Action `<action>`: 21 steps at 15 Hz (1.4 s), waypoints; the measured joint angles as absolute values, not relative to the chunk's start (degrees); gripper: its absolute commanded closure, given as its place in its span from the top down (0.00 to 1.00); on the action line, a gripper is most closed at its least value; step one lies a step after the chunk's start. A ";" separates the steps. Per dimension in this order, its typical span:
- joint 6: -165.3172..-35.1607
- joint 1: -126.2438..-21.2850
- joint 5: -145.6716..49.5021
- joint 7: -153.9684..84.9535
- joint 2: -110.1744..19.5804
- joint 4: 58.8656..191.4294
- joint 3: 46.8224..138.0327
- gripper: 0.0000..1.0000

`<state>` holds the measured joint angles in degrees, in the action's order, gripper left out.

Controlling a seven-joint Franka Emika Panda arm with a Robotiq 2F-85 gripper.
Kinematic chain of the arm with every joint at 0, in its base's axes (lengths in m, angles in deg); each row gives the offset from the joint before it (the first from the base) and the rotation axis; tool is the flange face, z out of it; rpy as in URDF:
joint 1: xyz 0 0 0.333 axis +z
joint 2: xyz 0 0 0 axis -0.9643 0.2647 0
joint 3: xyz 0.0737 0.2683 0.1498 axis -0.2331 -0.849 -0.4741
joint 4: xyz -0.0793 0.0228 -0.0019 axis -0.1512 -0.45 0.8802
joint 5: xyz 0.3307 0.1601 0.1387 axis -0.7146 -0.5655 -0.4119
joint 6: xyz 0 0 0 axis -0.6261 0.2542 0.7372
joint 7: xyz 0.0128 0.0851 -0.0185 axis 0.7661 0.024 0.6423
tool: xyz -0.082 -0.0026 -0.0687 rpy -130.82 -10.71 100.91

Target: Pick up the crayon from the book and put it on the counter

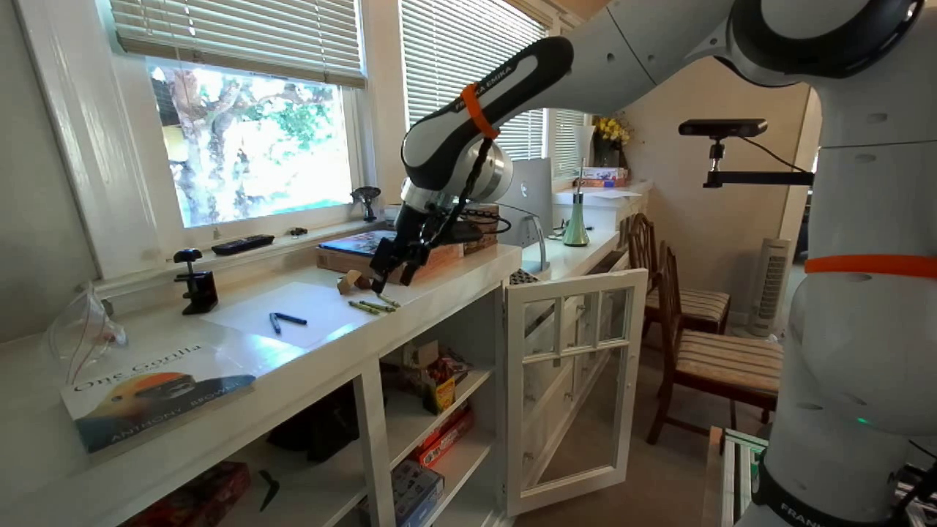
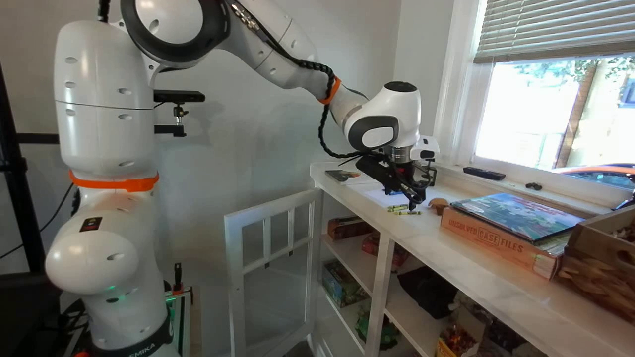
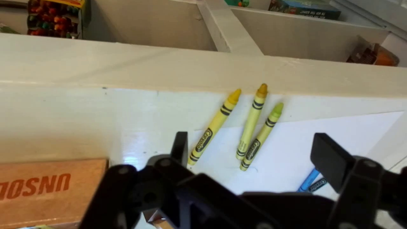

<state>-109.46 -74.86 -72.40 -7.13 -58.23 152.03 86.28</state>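
Yellow crayon (image 3: 214, 127) below pincer (image 3: 251, 143).

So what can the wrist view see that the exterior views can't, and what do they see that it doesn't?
Only the wrist view is close enough to read "Crayola" on the yellow-tipped crayon and the lime-green-tipped crayon, and to make out the golden tip of the golden-tipped crayon.

Only the exterior views show the window, the black remote control and the robot's arm.

They all share those three crayons, the white paper, the white countertop and the tool.
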 measured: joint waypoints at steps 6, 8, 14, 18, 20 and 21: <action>-102.67 -74.85 -70.93 -5.98 -62.12 150.94 86.59 1.00; -100.24 -74.86 -67.46 -7.10 -62.92 150.42 87.00 1.00; -97.41 -74.76 -57.07 -17.97 -61.64 148.57 87.26 1.00; -97.42 -74.27 -55.80 -25.07 -58.98 146.95 86.98 1.00; -97.42 -74.04 -55.83 -27.04 -57.47 145.80 86.86 1.00; -97.43 -73.97 -55.83 -27.80 -56.69 145.18 86.81 1.00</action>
